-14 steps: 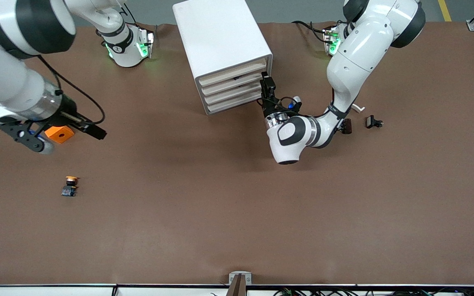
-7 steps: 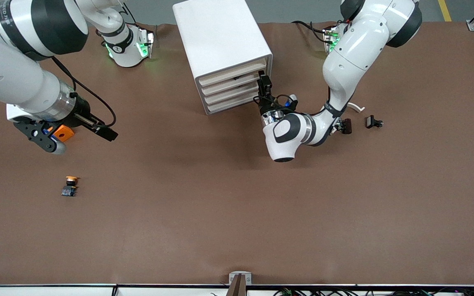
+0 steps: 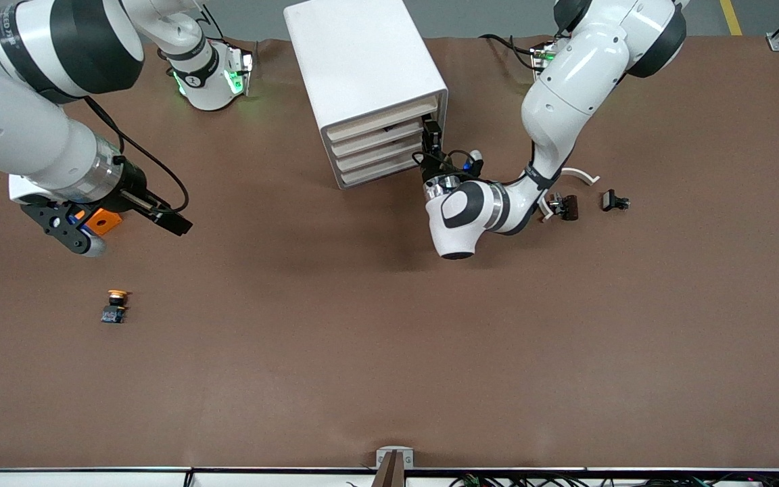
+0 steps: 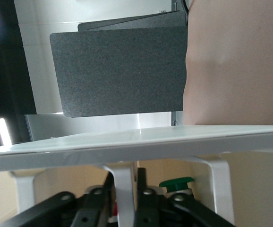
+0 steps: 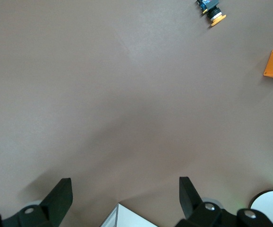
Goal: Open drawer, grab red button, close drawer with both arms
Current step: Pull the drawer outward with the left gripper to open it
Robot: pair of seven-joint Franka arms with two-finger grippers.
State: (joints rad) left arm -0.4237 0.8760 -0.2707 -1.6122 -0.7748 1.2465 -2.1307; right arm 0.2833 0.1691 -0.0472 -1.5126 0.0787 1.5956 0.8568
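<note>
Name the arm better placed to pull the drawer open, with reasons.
Left. The left gripper is at the cabinet's drawer fronts, jaws around a white handle. The right gripper hangs open over bare table near the orange cube.

White cabinet [image 3: 362, 61] with cream drawer fronts, brown table [image 3: 389, 338], orange cube [image 3: 103, 220], yellow-capped button [image 3: 115, 306]

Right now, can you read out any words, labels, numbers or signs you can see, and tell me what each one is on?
No text reads whole.
Right arm: dark lettering runs along its upper black band; too small to read.
Right arm's base: one small dark round mark; unreadable.
Drawer cabinet: plain white, no label.
Orange cube and yellow-capped button: no print visible.
Both wrist views: no writing.
</note>
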